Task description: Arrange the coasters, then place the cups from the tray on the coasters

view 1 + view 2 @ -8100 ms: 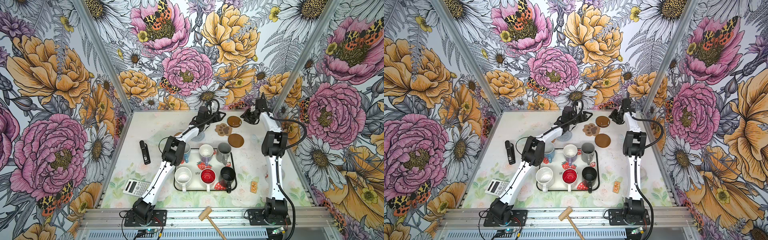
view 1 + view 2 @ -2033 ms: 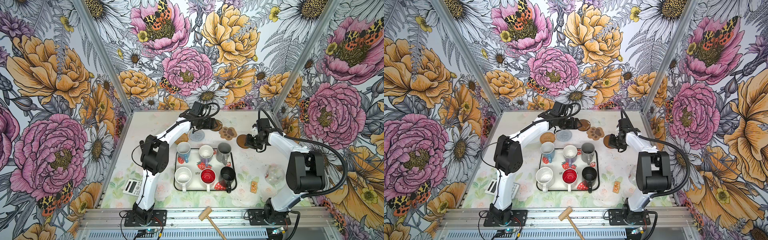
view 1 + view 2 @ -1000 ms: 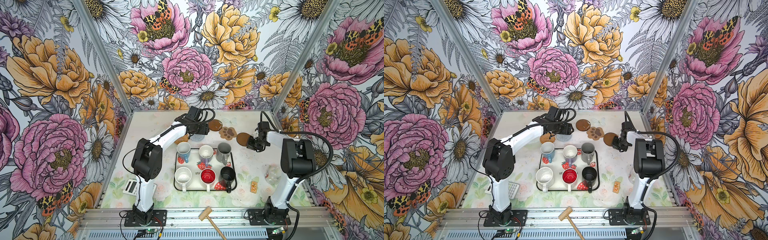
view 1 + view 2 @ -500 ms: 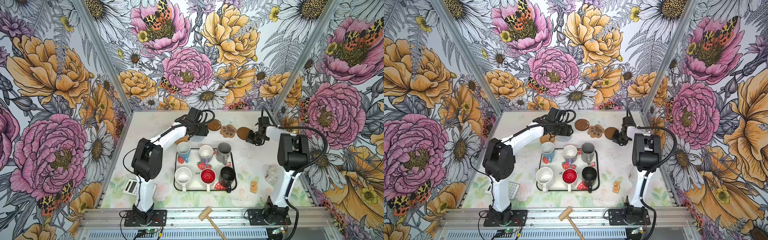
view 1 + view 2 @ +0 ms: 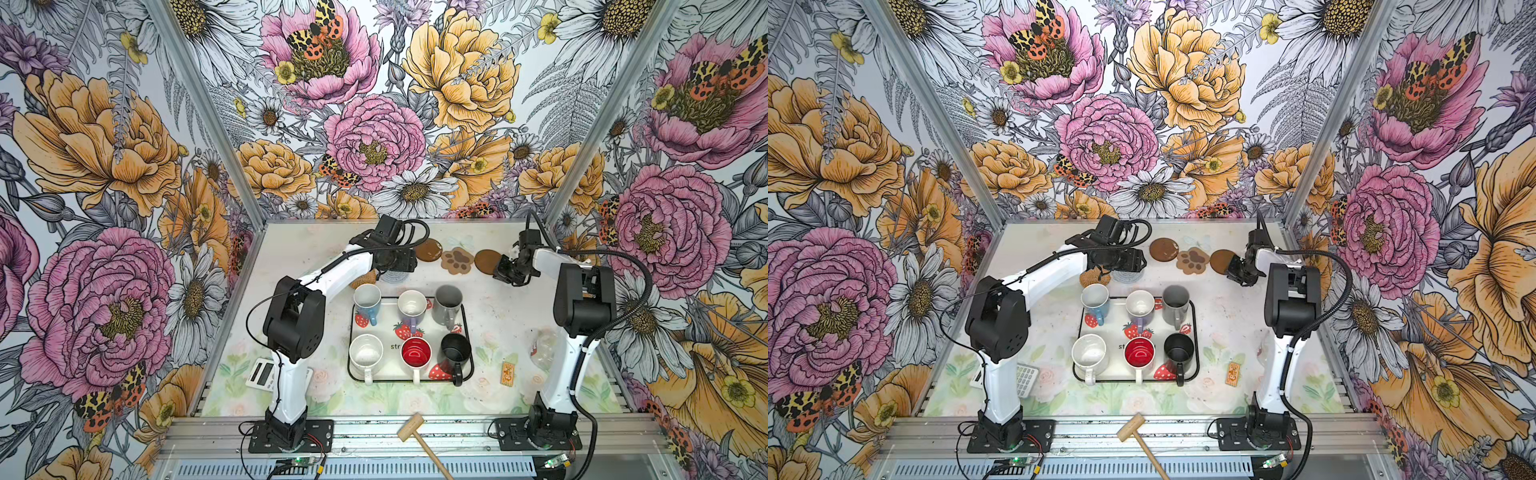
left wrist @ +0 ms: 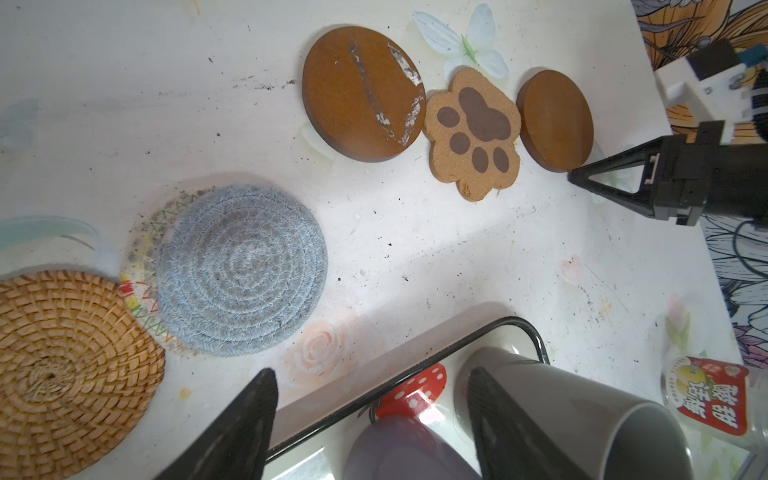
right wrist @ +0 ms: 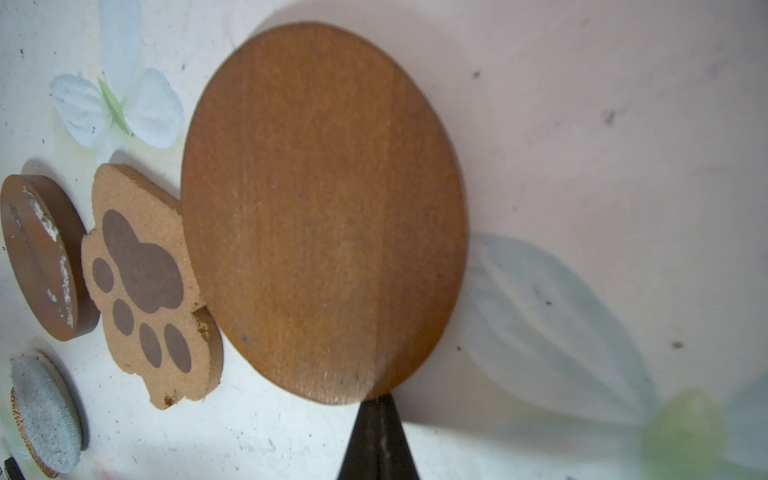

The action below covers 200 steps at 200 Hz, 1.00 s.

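**Q:** What is shown, from left to right?

**A:** A tan round (image 6: 62, 374) is seen lying flat. It abuts a beige round (image 6: 139, 253), which is largely covered by a grey-blue round (image 6: 243, 270). The left gripper (image 6: 370, 376) is poised near the grey-blue round, jaws wide and empty. Further right, a scratched disc (image 6: 361, 93), a paw (image 6: 473, 133) and a plain disc (image 6: 555, 120) are set in a close row. The right gripper (image 7: 376, 405) is closed on nothing, and its tip is laid against the plain disc's edge. Nearer the arms' bases, six cups (image 5: 415, 352) are stood on the tray (image 5: 390, 368).

**Q:** Which step is judged to be in hand, and how is it done well?

**A:** Arranging is judged unfinished, since one round is stacked on another. The grey-blue round should be pinched at a free edge, so that the beige one is not dragged, and then set down apart. The plain disc is best pushed low and slowly, so that it is slid and not tipped. Gaps wide enough for handled cups should be opened in the tight row.
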Each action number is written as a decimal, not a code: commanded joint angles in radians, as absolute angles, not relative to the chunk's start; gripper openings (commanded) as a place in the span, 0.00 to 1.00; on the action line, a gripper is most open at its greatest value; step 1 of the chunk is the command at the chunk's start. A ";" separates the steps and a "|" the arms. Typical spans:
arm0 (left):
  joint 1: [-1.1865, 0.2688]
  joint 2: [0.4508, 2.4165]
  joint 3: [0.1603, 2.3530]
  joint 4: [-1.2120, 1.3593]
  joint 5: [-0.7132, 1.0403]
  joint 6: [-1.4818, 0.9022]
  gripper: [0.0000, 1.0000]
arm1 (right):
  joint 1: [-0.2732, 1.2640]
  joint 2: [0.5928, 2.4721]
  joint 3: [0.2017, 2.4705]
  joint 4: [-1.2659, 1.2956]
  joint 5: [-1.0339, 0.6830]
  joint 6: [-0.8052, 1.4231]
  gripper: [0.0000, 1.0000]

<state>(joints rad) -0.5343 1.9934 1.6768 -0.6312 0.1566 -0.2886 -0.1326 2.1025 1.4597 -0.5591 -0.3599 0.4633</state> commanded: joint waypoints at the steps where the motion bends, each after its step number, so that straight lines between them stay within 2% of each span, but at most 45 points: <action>1: -0.518 1.979 1.672 -0.629 0.152 -0.303 0.74 | -0.140 2.081 1.452 -0.562 -0.375 0.487 0.00; 38: -0.502 1.993 1.687 -0.627 0.142 -0.309 0.74 | -0.077 1.914 1.436 -0.563 -0.247 0.515 0.00; 70: -0.499 2.012 1.701 -0.627 0.133 -0.311 0.74 | -0.002 1.924 1.583 -0.562 -0.293 0.518 0.00; 92: -0.494 2.026 1.706 -0.626 0.119 -0.310 0.74 | 0.031 2.025 1.729 -0.563 -0.335 0.532 0.01; 121: -0.491 2.035 1.701 -0.610 0.105 -0.301 0.74 | 0.056 2.236 1.964 -0.562 -0.438 0.582 0.08; 135: -0.490 2.032 1.686 -0.595 0.095 -0.301 0.74 | 0.069 2.346 2.094 -0.563 -0.484 0.608 0.17; 158: -0.489 2.011 1.646 -0.572 0.064 -0.295 0.74 | 0.088 2.496 2.285 -0.563 -0.524 0.645 0.25; 200: -0.483 1.970 1.579 -0.518 0.059 -0.303 0.75 | 0.096 2.691 2.545 -0.560 -0.541 0.711 0.29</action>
